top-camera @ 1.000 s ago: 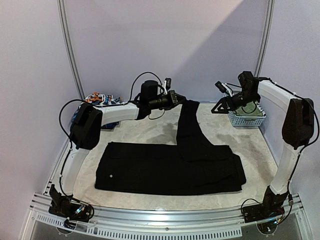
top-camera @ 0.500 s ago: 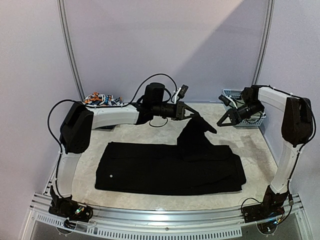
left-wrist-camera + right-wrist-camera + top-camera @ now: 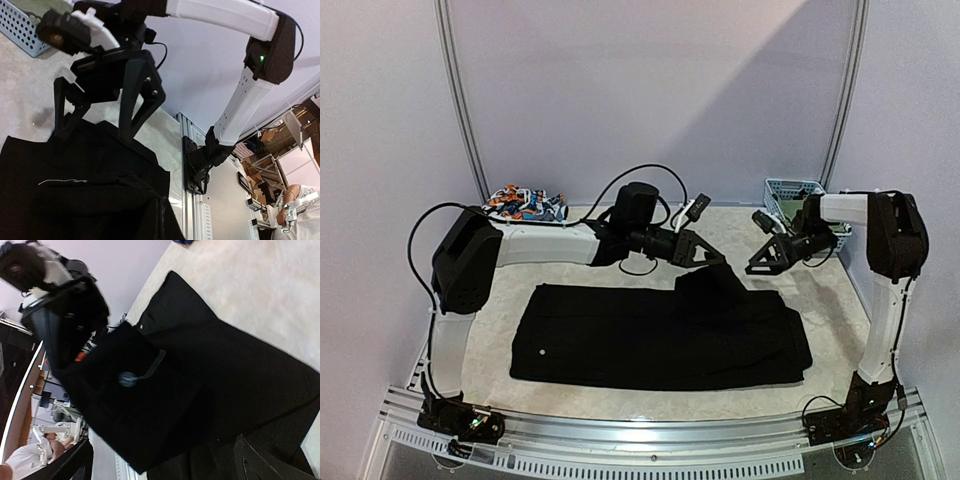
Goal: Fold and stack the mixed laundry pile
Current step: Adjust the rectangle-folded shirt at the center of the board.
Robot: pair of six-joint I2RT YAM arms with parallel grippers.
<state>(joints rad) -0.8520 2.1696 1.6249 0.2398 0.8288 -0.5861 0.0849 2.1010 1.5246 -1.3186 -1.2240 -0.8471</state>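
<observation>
The long black trousers (image 3: 660,335) lie flat across the middle of the table, also seen in the right wrist view (image 3: 225,370). One leg end is raised and doubled over near their far right part. My left gripper (image 3: 708,256) is shut on that leg end, just above the cloth; its fingers show dark against the black cloth (image 3: 75,200) in its own view. My right gripper (image 3: 761,264) hangs open and empty just right of the fold, its fingers (image 3: 135,110) spread wide above the cloth. The rest of the laundry pile (image 3: 525,202) lies at the back left.
A light-blue lattice basket (image 3: 798,194) stands at the back right by the wall. The aluminium rail (image 3: 640,450) runs along the table's near edge. Bare table surface (image 3: 840,300) shows to the right of the trousers.
My left gripper has swung right and toward the front, carrying the trouser leg from stretched out at the back onto the trousers' body. My right gripper has moved from the basket down toward the fold.
</observation>
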